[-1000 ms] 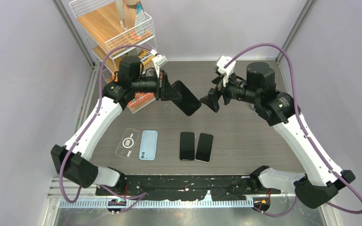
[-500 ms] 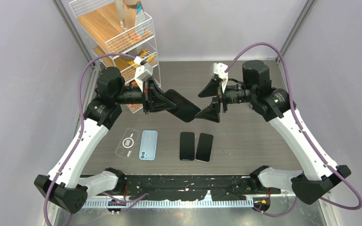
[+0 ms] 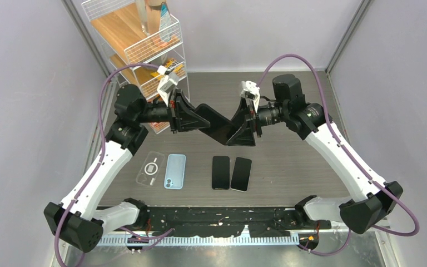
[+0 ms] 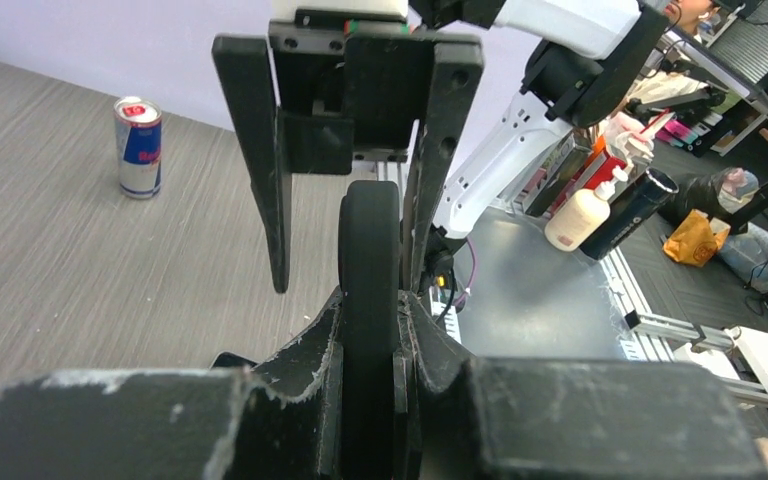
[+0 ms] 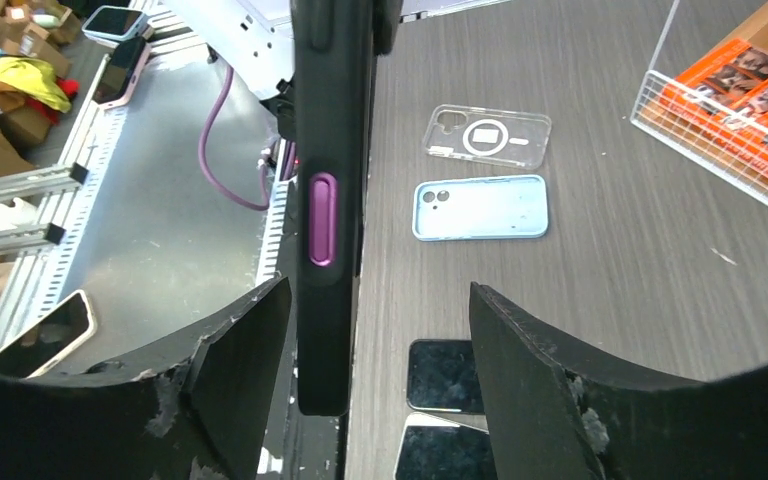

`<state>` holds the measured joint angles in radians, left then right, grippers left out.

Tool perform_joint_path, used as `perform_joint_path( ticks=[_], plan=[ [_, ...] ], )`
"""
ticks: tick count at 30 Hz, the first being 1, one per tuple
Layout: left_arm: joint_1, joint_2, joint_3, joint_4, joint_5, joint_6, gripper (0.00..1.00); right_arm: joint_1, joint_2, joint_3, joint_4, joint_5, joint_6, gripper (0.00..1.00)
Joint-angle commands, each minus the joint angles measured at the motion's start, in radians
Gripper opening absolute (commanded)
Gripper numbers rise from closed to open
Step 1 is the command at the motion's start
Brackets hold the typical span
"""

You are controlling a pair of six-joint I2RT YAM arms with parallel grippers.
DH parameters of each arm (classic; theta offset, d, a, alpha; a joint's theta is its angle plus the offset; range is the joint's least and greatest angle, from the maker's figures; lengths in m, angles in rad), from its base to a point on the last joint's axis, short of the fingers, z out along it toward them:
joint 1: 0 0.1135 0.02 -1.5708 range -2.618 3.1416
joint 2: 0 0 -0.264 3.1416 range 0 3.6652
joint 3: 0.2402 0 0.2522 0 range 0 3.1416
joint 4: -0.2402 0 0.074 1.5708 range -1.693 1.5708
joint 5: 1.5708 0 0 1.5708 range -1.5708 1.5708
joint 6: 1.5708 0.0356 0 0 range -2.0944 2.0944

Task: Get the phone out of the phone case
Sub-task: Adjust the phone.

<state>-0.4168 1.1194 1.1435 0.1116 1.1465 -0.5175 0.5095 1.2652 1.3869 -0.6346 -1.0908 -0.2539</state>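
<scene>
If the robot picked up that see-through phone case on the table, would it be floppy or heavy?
The clear plastic phone case looks empty, the grey table showing through it, so it is probably very light. A thin shell like that likely flexes a little when squeezed, not floppy like cloth. Lying flat, it should slide rather than tip if pushed.

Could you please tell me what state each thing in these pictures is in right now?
Cased phone: held in the air, black case on.
Left pincer: shut on one end of it.
Right pincer: open, fingers astride the other end.
Clear case: empty, flat on the table.
Blue case: flat beside it.
Two black phones: flat, side by side, screens dark.
Can: upright.
</scene>
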Motion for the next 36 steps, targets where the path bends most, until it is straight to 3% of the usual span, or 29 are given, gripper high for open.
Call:
perform_joint_path(
  ticks=[1, 4, 7, 11, 14, 18, 20, 22, 25, 31, 36],
  plan=[
    [0.003, -0.017, 0.005, 0.162, 0.007, -0.068, 0.00, 0.009, 0.001, -0.025, 0.097, -0.054, 0.065, 0.71],
    [0.003, -0.019, -0.011, 0.171, 0.003, -0.073, 0.01, 0.009, 0.012, -0.026, 0.121, -0.065, 0.095, 0.64],
    [0.003, -0.022, -0.027, 0.175, -0.002, -0.073, 0.01, 0.011, 0.020, -0.024, 0.136, -0.076, 0.116, 0.50],
    [0.001, -0.021, -0.041, 0.180, -0.005, -0.073, 0.01, 0.014, 0.027, -0.030, 0.155, -0.082, 0.135, 0.43],
    [0.001, -0.020, -0.044, 0.184, -0.008, -0.076, 0.01, 0.016, 0.027, -0.042, 0.169, -0.081, 0.146, 0.30],
    [0.001, -0.016, -0.043, 0.189, -0.011, -0.083, 0.20, 0.017, 0.019, -0.047, 0.172, -0.078, 0.145, 0.08],
    [0.001, -0.015, -0.041, 0.184, -0.011, -0.085, 0.37, 0.017, 0.008, -0.048, 0.169, -0.073, 0.133, 0.06],
    [0.001, -0.015, -0.029, 0.151, -0.017, -0.077, 0.63, 0.017, -0.005, -0.048, 0.158, -0.059, 0.111, 0.06],
    [0.001, -0.009, 0.002, 0.081, -0.044, -0.051, 0.84, 0.017, -0.025, -0.048, 0.132, -0.045, 0.074, 0.06],
    [0.001, 0.044, 0.121, -0.077, -0.105, -0.051, 0.89, 0.024, -0.043, -0.045, 0.090, 0.000, 0.022, 0.05],
    [0.001, 0.086, 0.175, -0.179, -0.124, -0.073, 0.79, 0.032, -0.053, -0.055, 0.073, 0.036, -0.012, 0.06]
  ],
)
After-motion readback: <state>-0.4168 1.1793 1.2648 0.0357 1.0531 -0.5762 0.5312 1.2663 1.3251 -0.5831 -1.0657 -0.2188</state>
